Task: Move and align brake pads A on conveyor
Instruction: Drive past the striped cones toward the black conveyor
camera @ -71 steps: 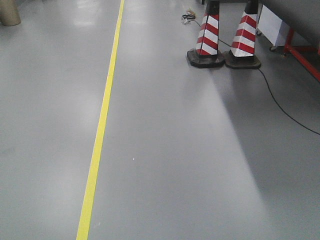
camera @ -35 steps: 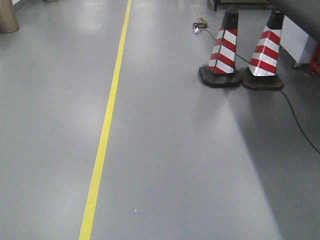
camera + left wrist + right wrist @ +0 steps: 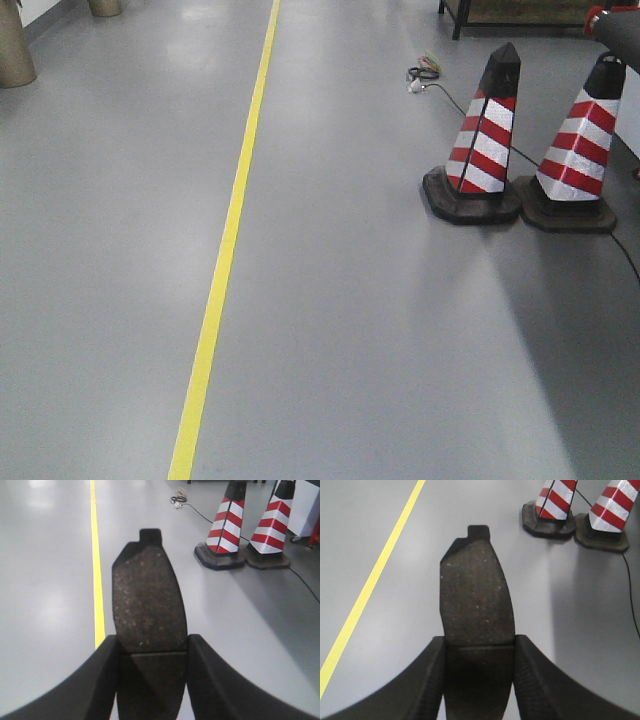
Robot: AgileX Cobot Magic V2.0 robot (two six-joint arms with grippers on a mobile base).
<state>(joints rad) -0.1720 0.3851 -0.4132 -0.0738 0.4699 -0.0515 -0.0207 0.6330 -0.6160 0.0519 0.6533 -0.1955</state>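
Note:
In the left wrist view my left gripper (image 3: 152,647) is shut on a brake pad A (image 3: 147,600). Its gritty grey-brown face points up, its centre groove lies level with the fingertips, and its dark tab points away from me. In the right wrist view my right gripper (image 3: 479,647) is likewise shut on a second brake pad A (image 3: 476,595), held the same way. Both pads hang above the grey floor. The end of the conveyor shows at the upper right of the front view. Neither gripper shows in the front view.
A yellow floor line (image 3: 228,240) runs away from me on the left. Two red-and-white striped cones (image 3: 485,140) (image 3: 580,150) stand at the right, with a black cable (image 3: 450,95) trailing past them. The red-tipped dark end of the conveyor sits at the far right, a tan cylinder (image 3: 12,45) at the far left.
The front view has shifted: the cones have slid right and lower in the frame, more of the far floor shows, and the red frame at the right has left the view.

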